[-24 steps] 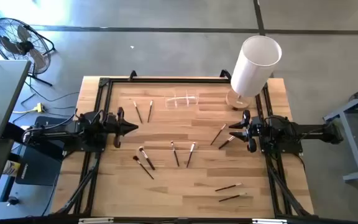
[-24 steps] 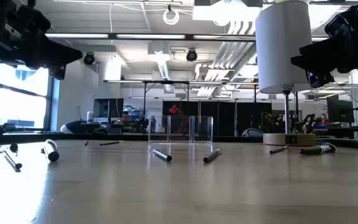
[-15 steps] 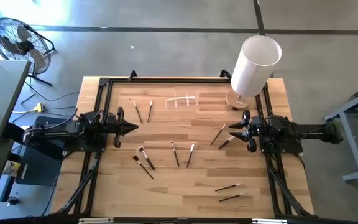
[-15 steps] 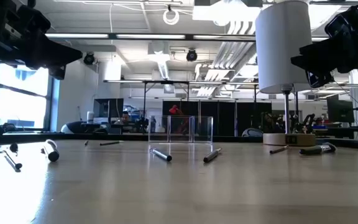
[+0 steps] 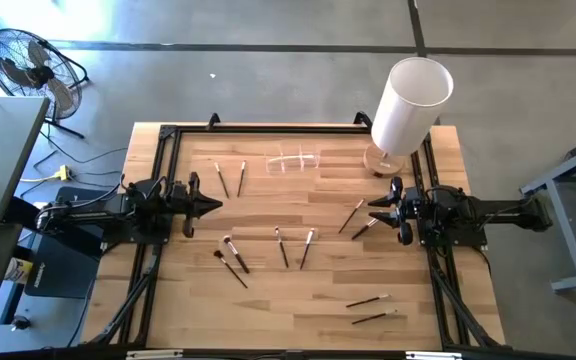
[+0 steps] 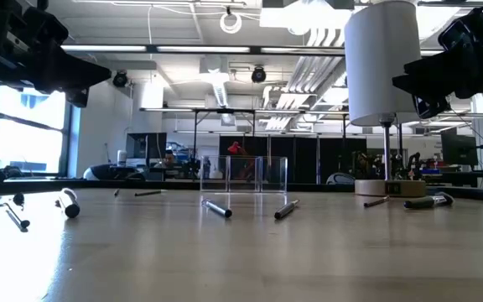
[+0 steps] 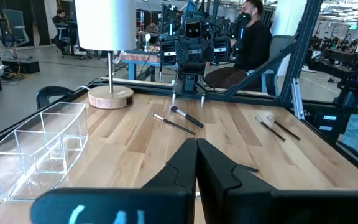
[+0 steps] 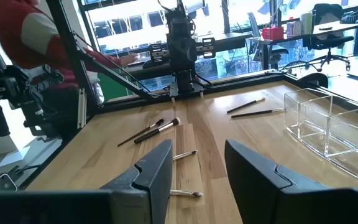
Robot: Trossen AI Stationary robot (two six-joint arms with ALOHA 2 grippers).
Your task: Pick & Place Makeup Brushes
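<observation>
Ten makeup brushes (image 5: pixel 281 246) lie flat and scattered on the tabletop (image 5: pixel 298 300), all nearer the front edge than the clear holder (image 5: pixel 295 160). Nearest, two lie almost crosswise. Midway, two pairs run diagonally and two brushes roughly front to back. Closest to the holder, two point roughly towards the far edge. Left claw (image 5: pixel 211 205) closed, empty, holder's left. Right claw (image 5: pixel 379 210) open, empty, holder's right.

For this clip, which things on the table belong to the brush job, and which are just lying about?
Job:
brushes
left gripper, shut, empty
right gripper, open, empty

Lying about:
clear holder
white cylinder on its wooden base
fan off the table
</observation>
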